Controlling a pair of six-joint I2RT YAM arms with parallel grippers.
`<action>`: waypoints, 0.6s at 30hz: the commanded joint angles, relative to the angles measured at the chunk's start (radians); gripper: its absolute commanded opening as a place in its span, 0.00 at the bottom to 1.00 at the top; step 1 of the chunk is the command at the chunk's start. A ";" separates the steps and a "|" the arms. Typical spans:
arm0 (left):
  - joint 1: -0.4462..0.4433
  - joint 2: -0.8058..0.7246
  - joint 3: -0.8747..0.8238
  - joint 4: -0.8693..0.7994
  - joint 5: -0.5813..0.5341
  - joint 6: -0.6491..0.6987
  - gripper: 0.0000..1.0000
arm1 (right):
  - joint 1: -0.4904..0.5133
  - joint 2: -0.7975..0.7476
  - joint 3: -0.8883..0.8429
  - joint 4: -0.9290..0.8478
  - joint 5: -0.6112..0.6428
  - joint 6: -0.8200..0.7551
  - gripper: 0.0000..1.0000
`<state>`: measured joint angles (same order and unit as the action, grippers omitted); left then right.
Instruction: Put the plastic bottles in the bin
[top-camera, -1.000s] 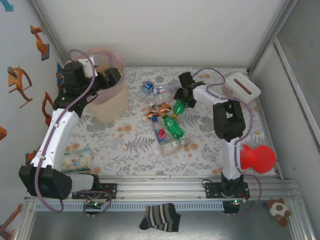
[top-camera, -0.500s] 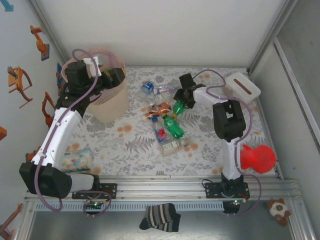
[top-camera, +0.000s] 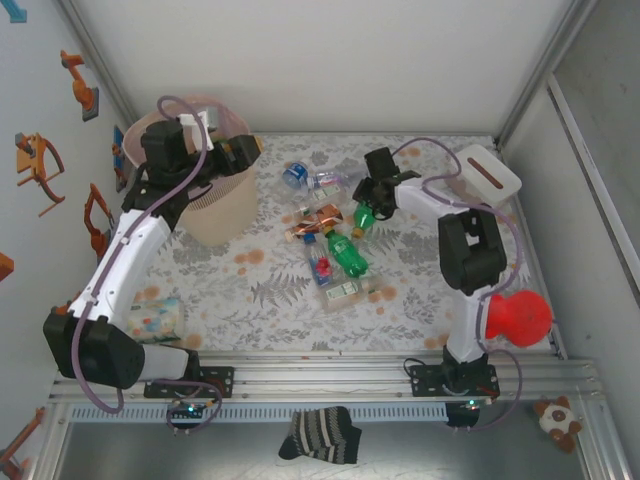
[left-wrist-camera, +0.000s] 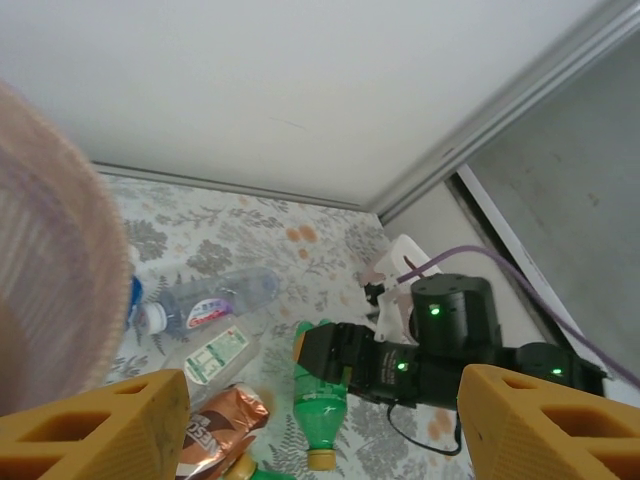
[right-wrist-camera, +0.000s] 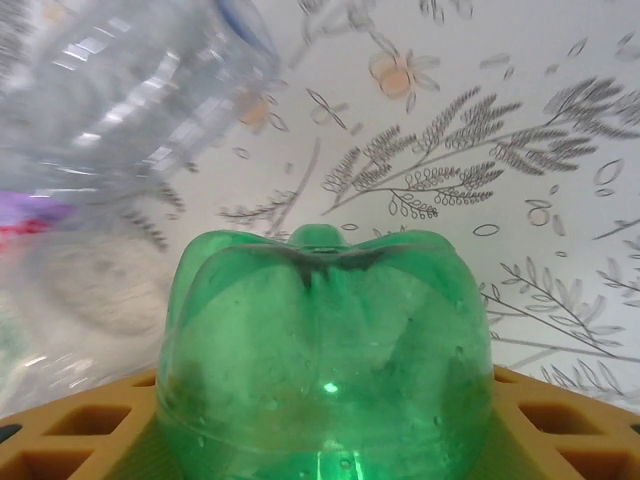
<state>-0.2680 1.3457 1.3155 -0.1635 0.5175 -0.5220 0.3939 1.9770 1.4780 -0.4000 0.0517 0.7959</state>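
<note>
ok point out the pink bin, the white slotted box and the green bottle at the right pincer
pink bin (top-camera: 222, 215): top external, front wall
white slotted box (top-camera: 496, 168): top external, lid
green bottle (right-wrist-camera: 325, 340): right wrist, base

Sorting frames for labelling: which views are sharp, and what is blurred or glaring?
Top external: evenly lit, sharp across the floral cloth. Left wrist: the bin up close is a soft blur, bottles beyond are crisp. Right wrist: the green bottle is slightly soft, the clear bottle blurred with bright glints, cloth sharp.

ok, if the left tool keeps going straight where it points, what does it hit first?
Can't say which thing comes first; depth is unclear along the line the tool points.
</note>
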 joint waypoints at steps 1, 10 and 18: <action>-0.042 0.005 0.015 0.096 0.052 0.035 0.73 | -0.003 -0.147 -0.022 0.057 0.029 -0.096 0.59; -0.155 0.039 0.033 0.168 0.164 0.206 0.85 | -0.001 -0.395 -0.082 0.206 -0.189 -0.242 0.54; -0.227 0.132 0.082 0.239 0.319 0.218 0.88 | 0.007 -0.530 -0.101 0.348 -0.375 -0.219 0.53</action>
<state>-0.4679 1.4536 1.3510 0.0074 0.7349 -0.3347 0.3943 1.4971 1.4006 -0.1532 -0.2226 0.5827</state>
